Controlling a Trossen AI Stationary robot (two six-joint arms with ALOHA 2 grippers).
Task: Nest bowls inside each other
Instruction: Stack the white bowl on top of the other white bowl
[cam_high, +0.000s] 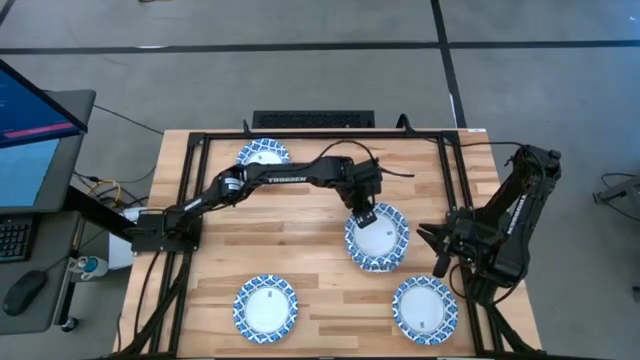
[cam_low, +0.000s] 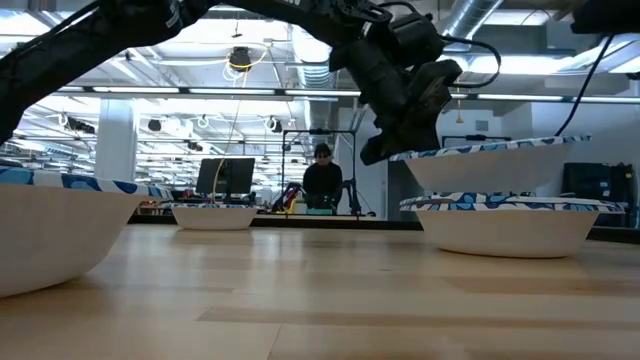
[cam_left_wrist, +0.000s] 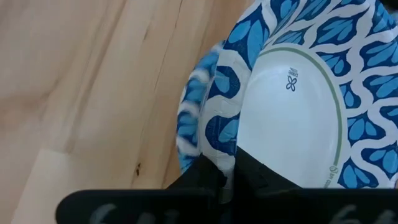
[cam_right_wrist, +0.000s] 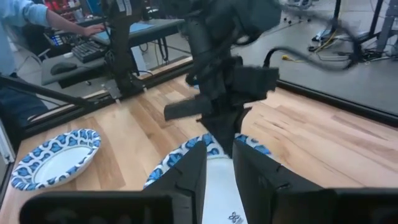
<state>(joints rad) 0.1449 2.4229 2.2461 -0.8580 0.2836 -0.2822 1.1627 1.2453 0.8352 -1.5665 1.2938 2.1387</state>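
Observation:
Blue-and-white rimmed bowls lie on the wooden table. My left gripper (cam_high: 362, 216) reaches over the table's middle and is shut on one bowl (cam_low: 490, 165), held just above another bowl (cam_low: 510, 225) that rests on its base. The lower bowl's rim (cam_left_wrist: 189, 118) shows beneath the held bowl (cam_left_wrist: 298, 106). Single bowls sit at the far left (cam_high: 263, 155), near left (cam_high: 267, 305) and near right (cam_high: 425, 308). My right gripper (cam_high: 440, 248) waits open at the table's right, pointing at the held bowl (cam_right_wrist: 214, 180), apart from it. My left gripper pinches the held bowl's patterned rim (cam_left_wrist: 227, 152) on its far-left side, one finger (cam_left_wrist: 261, 177) inside the bowl and the other (cam_left_wrist: 199, 180) outside. The fingers slant down from above. The bowl is lifted clear, roughly level, hanging just over the lower bowl.
A black frame (cam_high: 300, 135) runs round the table's edges. A monitor (cam_high: 30, 130), keyboard and mouse stand off the table's left. A person (cam_low: 322, 180) sits in the room beyond the far edge. Bare wood (cam_high: 300, 235) lies between the bowls.

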